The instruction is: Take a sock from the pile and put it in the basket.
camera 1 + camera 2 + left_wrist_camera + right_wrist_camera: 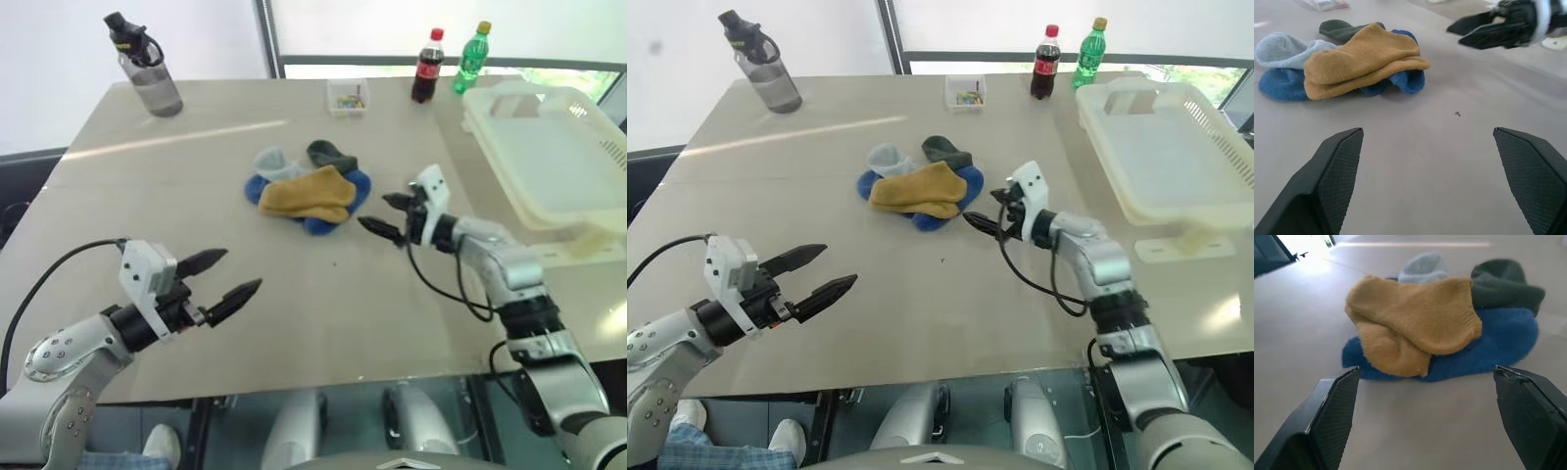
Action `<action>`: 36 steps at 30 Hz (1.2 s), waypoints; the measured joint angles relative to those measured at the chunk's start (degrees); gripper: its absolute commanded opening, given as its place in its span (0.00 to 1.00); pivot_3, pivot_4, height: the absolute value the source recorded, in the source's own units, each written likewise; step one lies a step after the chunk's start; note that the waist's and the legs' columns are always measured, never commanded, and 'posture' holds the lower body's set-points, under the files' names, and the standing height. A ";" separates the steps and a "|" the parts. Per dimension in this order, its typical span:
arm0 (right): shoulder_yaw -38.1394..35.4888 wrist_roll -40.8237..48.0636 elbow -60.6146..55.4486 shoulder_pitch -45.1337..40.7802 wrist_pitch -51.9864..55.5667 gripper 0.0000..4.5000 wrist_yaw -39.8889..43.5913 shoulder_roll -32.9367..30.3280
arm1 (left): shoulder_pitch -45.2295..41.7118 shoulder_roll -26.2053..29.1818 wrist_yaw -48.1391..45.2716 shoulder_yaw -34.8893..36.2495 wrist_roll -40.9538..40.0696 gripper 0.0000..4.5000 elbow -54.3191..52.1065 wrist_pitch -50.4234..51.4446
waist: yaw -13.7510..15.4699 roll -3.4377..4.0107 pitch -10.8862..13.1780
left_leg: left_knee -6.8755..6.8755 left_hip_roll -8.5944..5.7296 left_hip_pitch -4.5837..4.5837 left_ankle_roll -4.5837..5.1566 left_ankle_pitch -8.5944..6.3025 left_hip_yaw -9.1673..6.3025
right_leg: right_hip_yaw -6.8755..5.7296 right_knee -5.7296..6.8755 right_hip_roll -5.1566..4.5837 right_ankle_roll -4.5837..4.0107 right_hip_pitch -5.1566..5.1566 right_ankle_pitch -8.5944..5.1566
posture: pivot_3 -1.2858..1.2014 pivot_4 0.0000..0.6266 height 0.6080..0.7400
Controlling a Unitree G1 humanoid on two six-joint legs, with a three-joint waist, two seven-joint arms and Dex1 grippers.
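On the far left of the table (294, 294) stands one clear water bottle (149, 69) with a black cap and carry loop. Nearer, low on the left, the left gripper (221, 278) hovers above bare tabletop, its two black fingers spread wide with nothing between them. In the middle lies the pile (309, 191): four colours of sock can be counted, a mustard yellow sock (306, 193) on top, a blue one (1498, 340) beneath it, a light grey one (274, 162) at the left back and a dark green one (331, 154) at the right back. Behind the pile sits one small clear box (348, 97) of colourful bits. Just right of the pile, the right gripper (389, 215) points at the socks, jaws fully apart and empty, not touching them. At the far edge stand two drink bottles: a dark cola bottle (427, 67) with a red cap and red label, its writing too small to read, and a green bottle (471, 57) with a yellow cap. On the right rests the one basket (578, 211), pale cream, slotted along its side.
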 measured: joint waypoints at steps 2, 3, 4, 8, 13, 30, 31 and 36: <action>0.41 -2.03 6.40 -3.42 -0.47 0.99 -1.06 2.27 | 0.20 0.26 0.12 0.52 -0.37 1.00 -0.08 0.39 | -0.26 0.01 0.01 | -0.03 -0.02 0.00 -0.01 0.00 -0.02 | 0.02 0.00 0.00 0.01 -0.07 0.01 | 0.52 0.24 1.00; 0.50 -2.96 9.45 -5.24 -0.94 0.99 -1.77 3.51 | 0.38 0.43 0.15 0.84 -0.45 1.00 -0.13 0.45 | -0.44 0.02 0.02 | -0.05 -0.04 -0.01 -0.01 0.00 -0.04 | 0.05 0.01 0.00 0.01 -0.11 0.02 | 0.52 0.24 1.00; 0.47 -3.67 12.05 -6.90 -1.53 0.99 -2.41 4.57 | 0.51 0.60 0.16 1.14 -0.46 1.00 -0.18 0.48 | -0.60 0.03 0.03 | -0.06 -0.04 0.00 -0.01 0.00 -0.06 | 0.07 0.02 0.02 0.00 -0.13 0.02 | 0.52 0.24 1.00; -1.85 -4.36 20.26 -11.91 -3.76 0.99 -4.49 8.37 | 1.73 0.62 0.35 2.64 -0.49 1.00 -0.35 0.47 | -1.44 0.04 0.03 | -0.10 -0.03 0.02 -0.01 0.00 -0.15 | 0.05 0.05 0.04 -0.01 -0.14 0.03 | 0.52 0.24 1.00; -4.45 -4.71 27.92 -16.03 -6.06 0.94 -5.76 10.55 | 2.64 0.60 0.76 2.88 -0.50 1.00 -0.45 0.42 | -1.55 0.05 0.03 | -0.12 -0.05 0.01 -0.01 0.00 -0.17 | 0.05 0.04 0.01 0.00 -0.13 0.03 | 0.52 0.24 1.00; -8.75 -5.12 34.21 -19.46 -5.39 0.01 -5.17 13.26 | 4.97 0.33 1.29 3.17 0.28 1.00 -0.93 -1.39 | -1.74 0.09 0.06 | -0.43 -0.07 0.02 -0.02 0.00 -0.17 | 0.05 0.02 -0.02 -0.03 -0.27 0.03 | 0.52 0.24 1.00; -8.62 -5.10 32.67 -19.21 -4.43 0.01 -4.70 13.18 | 4.97 0.33 1.27 3.17 0.28 1.00 -0.93 -1.44 | -1.73 0.09 0.06 | -0.45 -0.07 0.02 -0.02 0.00 -0.18 | 0.05 0.02 -0.02 -0.03 -0.28 0.03 | 0.52 0.24 1.00; -8.38 -3.40 20.53 -14.78 4.15 0.01 -3.02 11.73 | 4.77 0.35 1.21 3.07 0.30 1.00 -0.95 -1.67 | -1.53 0.08 0.05 | -0.49 -0.07 -0.01 -0.02 0.00 -0.23 | 0.01 -0.02 -0.06 -0.03 -0.27 0.03 | 0.52 0.24 1.00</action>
